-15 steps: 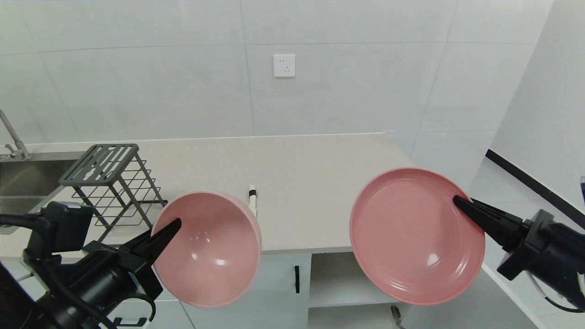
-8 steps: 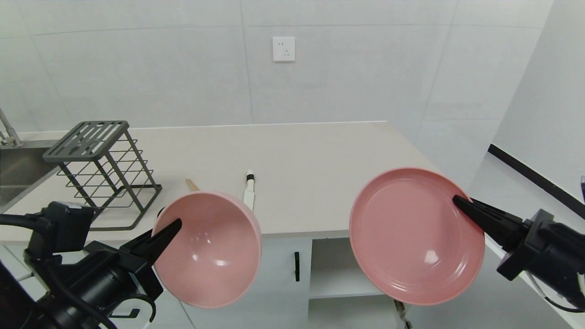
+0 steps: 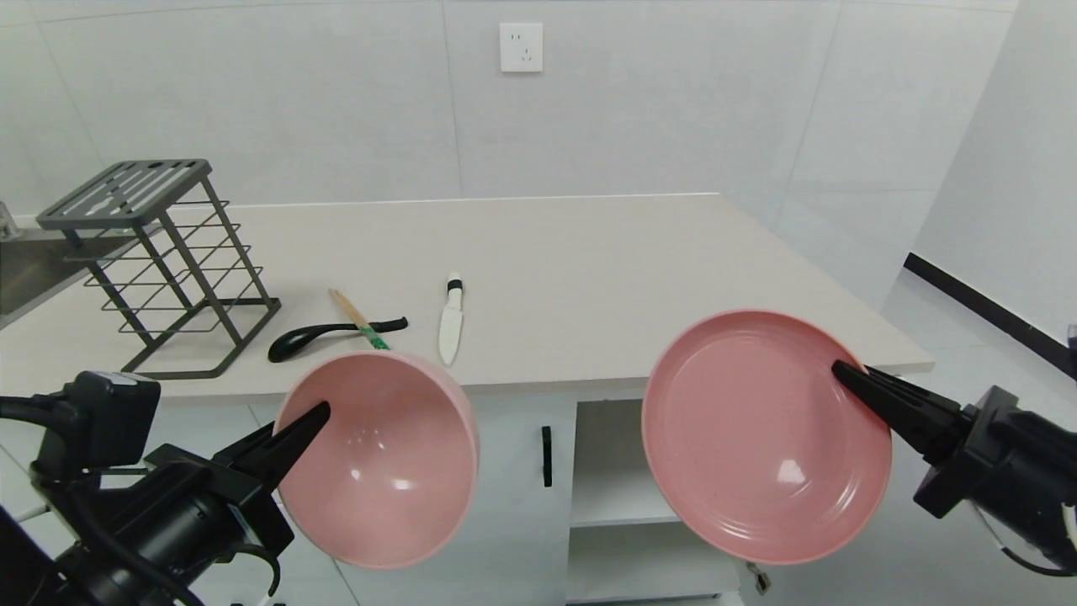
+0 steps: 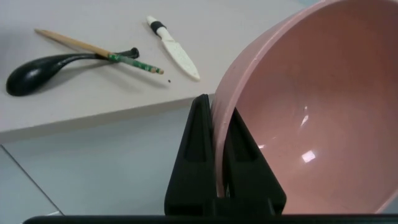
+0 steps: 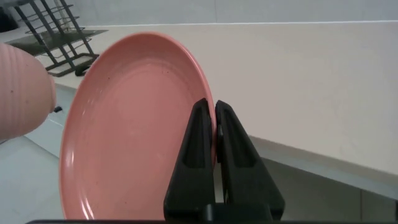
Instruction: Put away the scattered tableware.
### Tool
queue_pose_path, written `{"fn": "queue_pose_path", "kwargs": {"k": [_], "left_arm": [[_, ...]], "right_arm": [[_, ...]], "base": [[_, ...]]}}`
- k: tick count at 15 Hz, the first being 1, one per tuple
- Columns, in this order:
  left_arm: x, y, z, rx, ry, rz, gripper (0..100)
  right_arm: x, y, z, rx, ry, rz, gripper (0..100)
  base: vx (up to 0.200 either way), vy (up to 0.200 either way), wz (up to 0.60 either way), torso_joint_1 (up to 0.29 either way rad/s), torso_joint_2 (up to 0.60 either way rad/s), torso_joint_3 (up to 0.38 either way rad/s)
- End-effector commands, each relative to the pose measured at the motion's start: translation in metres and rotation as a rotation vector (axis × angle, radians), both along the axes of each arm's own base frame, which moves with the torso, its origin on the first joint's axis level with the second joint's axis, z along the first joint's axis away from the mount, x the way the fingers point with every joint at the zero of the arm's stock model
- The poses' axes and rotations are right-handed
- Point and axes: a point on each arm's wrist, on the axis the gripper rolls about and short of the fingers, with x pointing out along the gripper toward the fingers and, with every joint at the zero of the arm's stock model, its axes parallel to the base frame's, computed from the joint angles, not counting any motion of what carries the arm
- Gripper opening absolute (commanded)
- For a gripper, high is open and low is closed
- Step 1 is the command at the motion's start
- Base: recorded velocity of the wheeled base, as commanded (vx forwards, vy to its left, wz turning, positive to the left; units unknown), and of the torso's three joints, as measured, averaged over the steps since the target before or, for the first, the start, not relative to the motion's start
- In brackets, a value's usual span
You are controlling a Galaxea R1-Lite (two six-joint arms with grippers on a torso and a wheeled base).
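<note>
Compared with a second ago the head camera has shifted, not the stuff: the black spoon, chopsticks and white knife now show in full near the front edge of the counter, beside the wire rack at its left end. The left gripper stays clamped on the rim of the pink bowl, held tilted in the air just off the counter's front edge. Same deal for the right gripper, still pinched tight on the rim of the pink plate, held on edge off the front right corner.
</note>
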Motion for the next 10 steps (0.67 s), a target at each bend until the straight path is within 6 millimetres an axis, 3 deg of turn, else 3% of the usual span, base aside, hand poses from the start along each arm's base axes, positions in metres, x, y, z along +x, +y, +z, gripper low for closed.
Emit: {"fn": "queue_pose_path", "kwargs": {"k": [1, 7, 10], "left_arm": [[-0.0009, 0.0006, 0.0004, 0.000, 0.000, 0.000, 0], [-0.0006, 0.0004, -0.0010, 0.006, 0.010, 0.000, 0], [-0.0004, 0.0003, -0.0012, 0.006, 0.012, 0.000, 0]], "right_arm": [[0.0003, 0.0005, -0.0005, -0.001, 0.002, 0.003, 0], [0.0004, 0.0008, -0.0007, 0.000, 0.005, 0.004, 0], [0.0004, 0.0008, -0.0007, 0.000, 0.005, 0.004, 0]], "base": [[0.000, 0.000, 0.00, -0.266, 0.50, 0.242], [0.000, 0.000, 0.00, -0.255, 0.48, 0.231], [0.000, 0.000, 0.00, -0.105, 0.21, 0.089]]}}
